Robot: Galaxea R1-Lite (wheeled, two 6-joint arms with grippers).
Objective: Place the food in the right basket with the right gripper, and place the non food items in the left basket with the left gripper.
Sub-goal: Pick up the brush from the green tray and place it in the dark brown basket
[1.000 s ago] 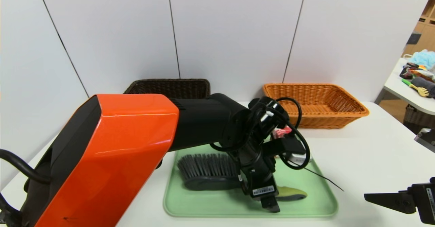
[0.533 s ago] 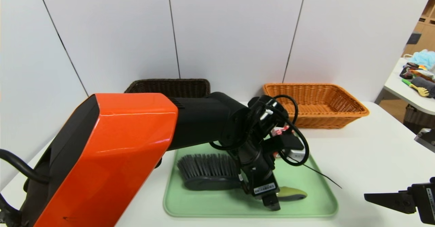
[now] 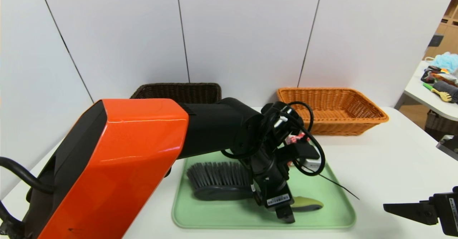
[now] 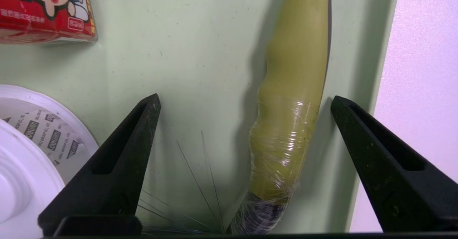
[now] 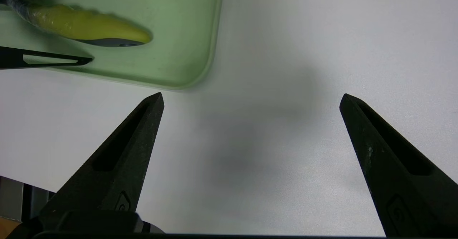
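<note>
The brush (image 3: 218, 181) lies on the green tray (image 3: 322, 217), bristles up, with its olive-green handle (image 4: 293, 88) pointing right. My left gripper (image 3: 285, 215) hangs low over the handle, open, its fingertips either side of it (image 4: 245, 97) and not touching. The red drink carton (image 4: 43, 10) and the white disc (image 4: 21, 153) sit on the tray just beyond; in the head view the carton (image 3: 297, 138) peeks out behind the left wrist. The dark brown basket (image 3: 179, 90) and the orange basket (image 3: 332, 110) stand at the back. My right gripper (image 3: 390, 207) hovers open over bare table (image 5: 250, 97) right of the tray.
A long black cable-tie tail on the left wrist sticks out past the tray's right edge. A side table (image 3: 429, 96) with clutter stands at the far right. The left arm's orange shell (image 3: 118, 160) blocks the left part of the table.
The left gripper has wobbled very slightly above the brush handle. Nothing else has moved.
</note>
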